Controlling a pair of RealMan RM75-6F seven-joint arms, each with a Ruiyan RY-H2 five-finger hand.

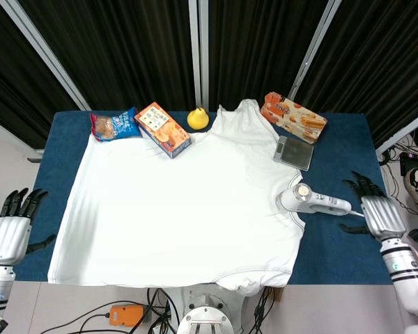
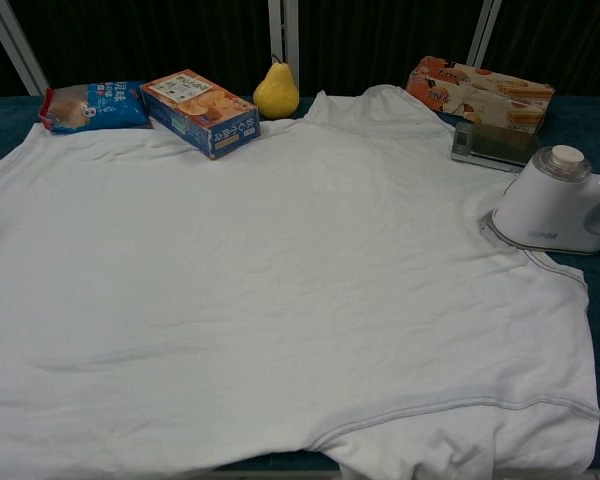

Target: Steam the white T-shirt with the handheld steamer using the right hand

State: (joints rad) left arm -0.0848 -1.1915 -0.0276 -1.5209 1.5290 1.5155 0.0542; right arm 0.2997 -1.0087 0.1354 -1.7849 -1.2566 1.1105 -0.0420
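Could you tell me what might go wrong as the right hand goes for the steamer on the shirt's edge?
1. The right hand is open just beyond the handle of the steamer; a glancing touch could push it along the T-shirt and bunch the cloth.
2. The cord runs under that hand and might snag the fingers.
3. The grey scale lies close behind, so a swing could knock it.

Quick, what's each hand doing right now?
Left hand: open, holding nothing.
Right hand: open, holding nothing, beside the steamer.

left hand low, fingers spread — right hand likewise, holding nothing
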